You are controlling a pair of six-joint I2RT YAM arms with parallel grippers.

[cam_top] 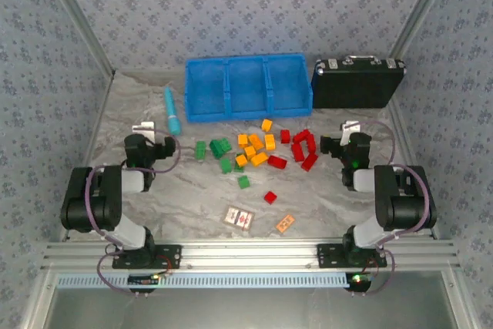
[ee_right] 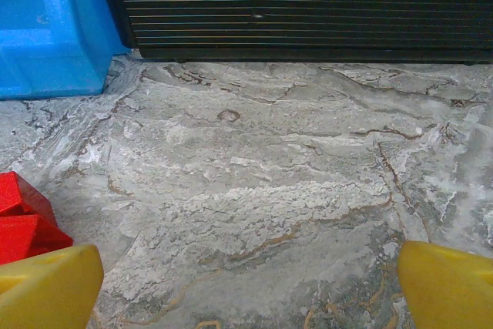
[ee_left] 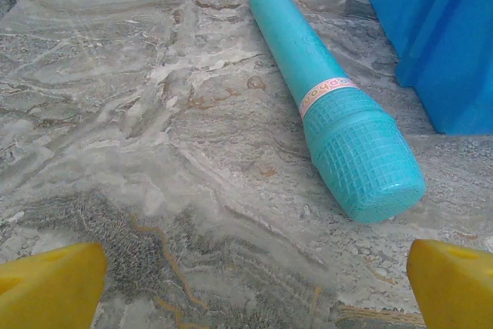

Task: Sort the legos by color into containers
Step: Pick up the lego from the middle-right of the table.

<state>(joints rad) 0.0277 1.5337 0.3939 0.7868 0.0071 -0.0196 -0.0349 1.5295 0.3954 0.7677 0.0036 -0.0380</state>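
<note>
Both the left gripper (ee_left: 254, 284) and right gripper (ee_right: 248, 286) stand wide open, holding nothing, low over my worktop (cam_top: 192, 199). Between them I see the legos (cam_top: 258, 152) lying loose in green, orange and red clusters, and just beyond those sits the blue tray (cam_top: 245, 59).

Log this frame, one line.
left gripper: open, empty, facing tube | right gripper: open, empty, facing case | legos: loose on table | tray: empty
</note>
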